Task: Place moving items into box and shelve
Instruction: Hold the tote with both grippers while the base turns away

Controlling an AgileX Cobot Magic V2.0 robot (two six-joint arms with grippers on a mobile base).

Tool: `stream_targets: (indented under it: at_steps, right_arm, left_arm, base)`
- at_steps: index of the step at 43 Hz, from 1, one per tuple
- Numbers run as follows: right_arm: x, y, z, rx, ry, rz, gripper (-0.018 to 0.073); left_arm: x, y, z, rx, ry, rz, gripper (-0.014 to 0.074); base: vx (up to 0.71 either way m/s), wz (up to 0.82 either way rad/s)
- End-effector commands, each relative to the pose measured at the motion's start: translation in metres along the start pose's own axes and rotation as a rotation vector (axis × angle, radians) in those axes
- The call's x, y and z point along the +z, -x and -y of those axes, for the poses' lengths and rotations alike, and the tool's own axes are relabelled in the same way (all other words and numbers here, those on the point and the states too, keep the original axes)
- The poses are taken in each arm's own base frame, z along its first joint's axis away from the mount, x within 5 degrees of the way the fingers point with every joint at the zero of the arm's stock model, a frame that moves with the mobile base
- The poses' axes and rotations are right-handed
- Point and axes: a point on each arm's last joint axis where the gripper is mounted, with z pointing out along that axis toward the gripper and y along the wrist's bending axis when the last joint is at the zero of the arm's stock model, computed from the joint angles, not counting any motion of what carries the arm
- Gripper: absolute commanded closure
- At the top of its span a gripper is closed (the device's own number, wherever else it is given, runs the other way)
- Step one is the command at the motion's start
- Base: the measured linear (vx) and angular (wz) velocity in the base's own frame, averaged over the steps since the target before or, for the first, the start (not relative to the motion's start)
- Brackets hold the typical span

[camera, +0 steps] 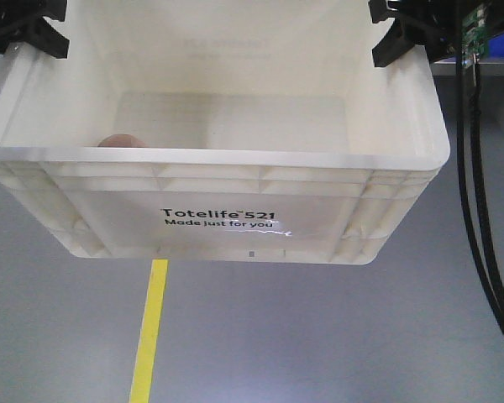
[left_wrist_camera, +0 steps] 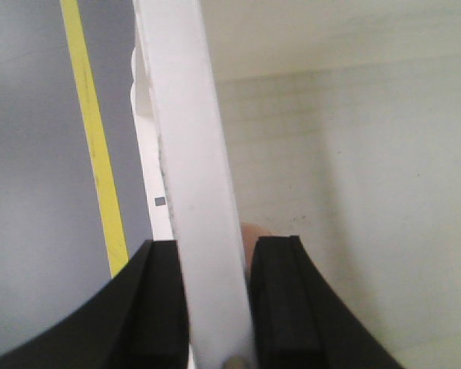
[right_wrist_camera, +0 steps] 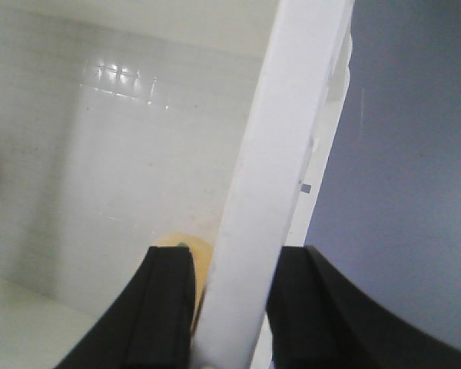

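The cream-white box (camera: pixel 235 158), printed "Totelife 521", hangs in the air above the grey floor, held by both side rims. My left gripper (camera: pixel 35 35) is shut on the left rim (left_wrist_camera: pixel 192 154), one finger (left_wrist_camera: pixel 157 307) outside and one inside. My right gripper (camera: pixel 396 34) is shut on the right rim (right_wrist_camera: pixel 284 138) in the same way. Inside the box, the pale pink-brown plush (camera: pixel 122 140) peeks over the near wall and shows beside the left inner finger (left_wrist_camera: pixel 253 234). The yellow-orange plush (right_wrist_camera: pixel 196 254) lies behind the right gripper's inner finger (right_wrist_camera: pixel 165 307), mostly hidden.
A yellow line (camera: pixel 151 327) runs along the grey floor under the box, also seen in the left wrist view (left_wrist_camera: pixel 92 154). Black cables (camera: pixel 479 210) hang down at the right edge, below a green circuit board (camera: pixel 475 29).
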Motion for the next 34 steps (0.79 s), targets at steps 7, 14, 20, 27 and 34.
stream_targets:
  at_steps: [7,14,20,27,34]
  right_arm:
    - [-0.039,0.0078,-0.0236,-0.017,0.136,0.198,0.0563]
    - [-0.039,0.0078,-0.0236,-0.017,0.136,0.198,0.0563]
    - [-0.039,0.0078,-0.0236,-0.017,0.136,0.198,0.0563]
    - [-0.039,0.0078,-0.0236,-0.017,0.136,0.198,0.0563]
    - [-0.039,0.0078,-0.0236,-0.017,0.136,0.198,0.0563]
  left_arm:
    - [-0.037,0.0136,0.0243,-0.008,-0.125,0.207,0.0603]
    - [-0.037,0.0136,0.0243,-0.008,-0.125,0.207,0.0603]
    - [-0.037,0.0136,0.0243,-0.008,-0.125,0.207,0.0603]
    - [-0.037,0.0136,0.0243,-0.008,-0.125,0.207,0.0603]
    - [-0.037,0.0136,0.0243,-0.008,-0.125,0.207,0.0603]
  base:
    - [0.33,0.34]
    - [0.37,0.3]
    - [0.4,0.29]
    - [0.42,0.27]
    - [0.45,0.25]
